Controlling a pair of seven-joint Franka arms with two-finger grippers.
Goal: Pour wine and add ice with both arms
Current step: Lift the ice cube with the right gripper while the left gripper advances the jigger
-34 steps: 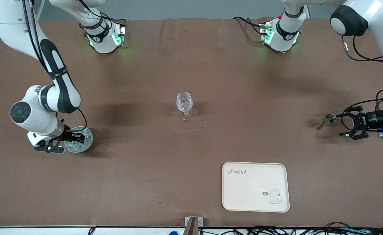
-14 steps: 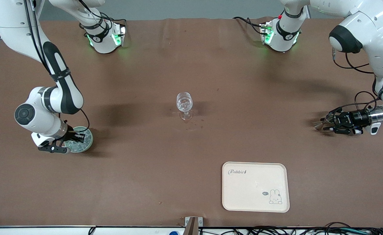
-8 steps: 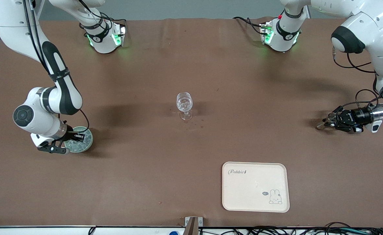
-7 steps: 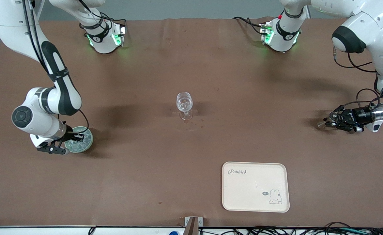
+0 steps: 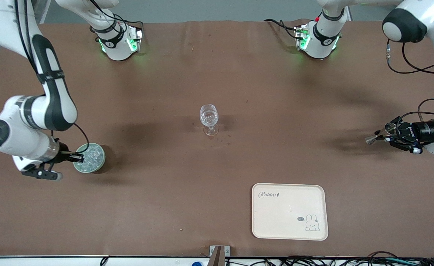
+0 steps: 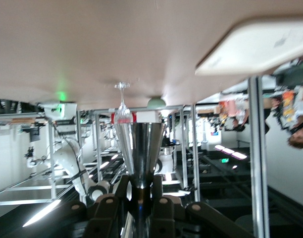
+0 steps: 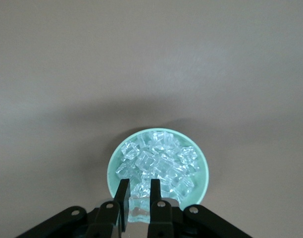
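A mint-green bowl (image 5: pixel 101 164) full of clear ice chunks (image 5: pixel 92 156) stands at the right arm's end of the table. My right gripper (image 5: pixel 78 158) hangs over the bowl's edge, shut on one ice cube (image 7: pixel 139 210); the wrist view shows the bowl (image 7: pixel 114 167) and the ice (image 7: pixel 159 163) below it. A clear stemmed glass (image 5: pixel 209 118) stands at mid-table. My left gripper (image 5: pixel 389 133) is shut on the waist of a silver metal jigger (image 5: pixel 376 136) and holds it sideways above the table at the left arm's end. The jigger (image 6: pixel 140 148) and the far glass (image 6: pixel 123 105) show in the left wrist view.
A cream tray (image 5: pixel 276 221) with a rabbit drawing lies nearer the front camera than the glass, toward the left arm's end. The two arm bases (image 5: pixel 119 40) (image 5: pixel 318 38) stand along the table's top edge. Small drops lie by the glass foot.
My right gripper has risen out of the ice bowl with a cube between its fingers. My left gripper closed on the jigger and has lifted it off the table.
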